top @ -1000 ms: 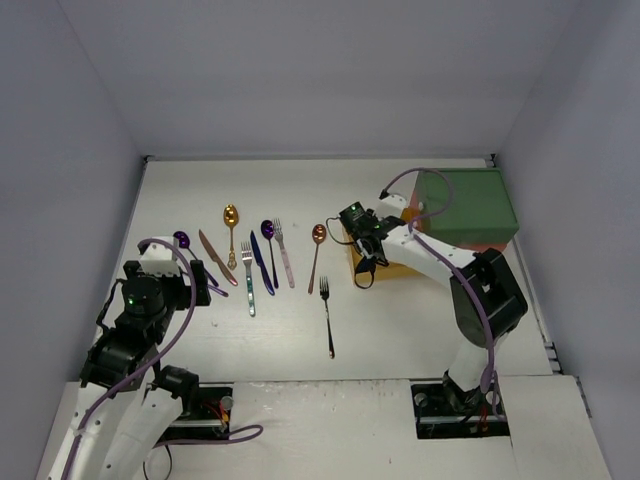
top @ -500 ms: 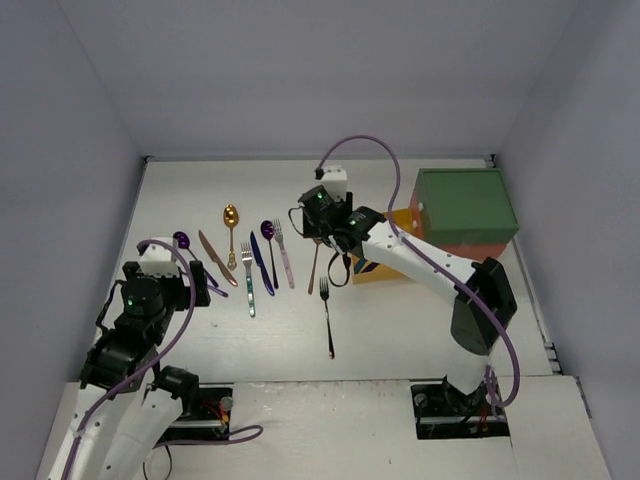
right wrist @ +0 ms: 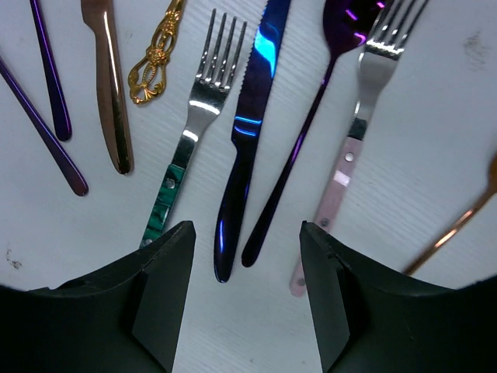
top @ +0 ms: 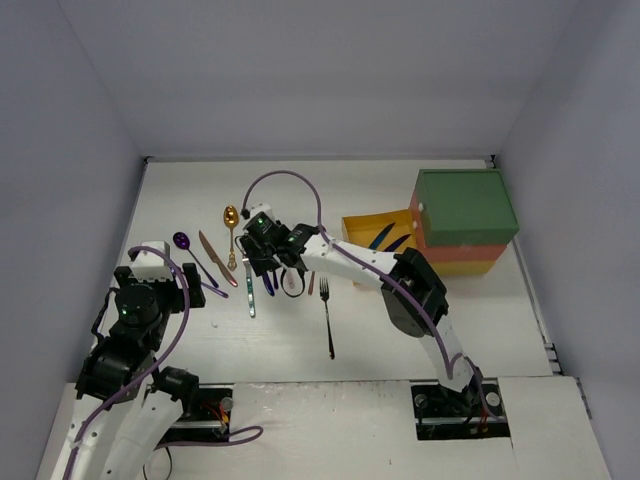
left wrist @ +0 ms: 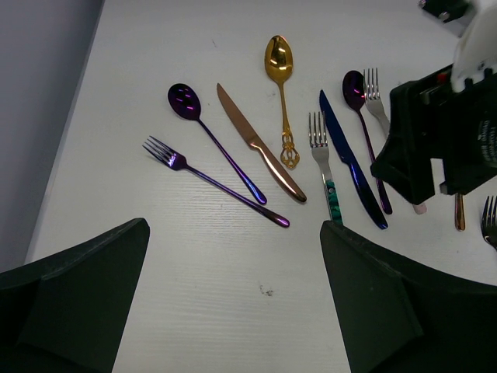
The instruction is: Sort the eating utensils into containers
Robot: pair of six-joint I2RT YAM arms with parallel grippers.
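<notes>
Right hand (right wrist: 246, 227): fingers spread, holding nothing, low over the handle ends of the blue knife (right wrist: 247, 132) and purple spoon (right wrist: 299, 148); it does not touch the table.
Beside it: teal fork (right wrist: 190, 132) just left of the knife, pink fork (right wrist: 349, 151) just right of the spoon, with narrow gaps between them.
Farther: copper knife (right wrist: 109, 85) and gold spoon (right wrist: 155, 58) to the left, copper spoon (right wrist: 458, 221) to the right.
Left hand (left wrist: 234, 225): spread and empty above bare table, near the purple fork (left wrist: 210, 183).
Containers: well to the right; yellow drawer (top: 358, 222) open under the green box (top: 465, 205), with dark utensils inside.
Room: bare table (top: 240, 340) lies before the row; black fork (top: 327, 318) lies alone.
</notes>
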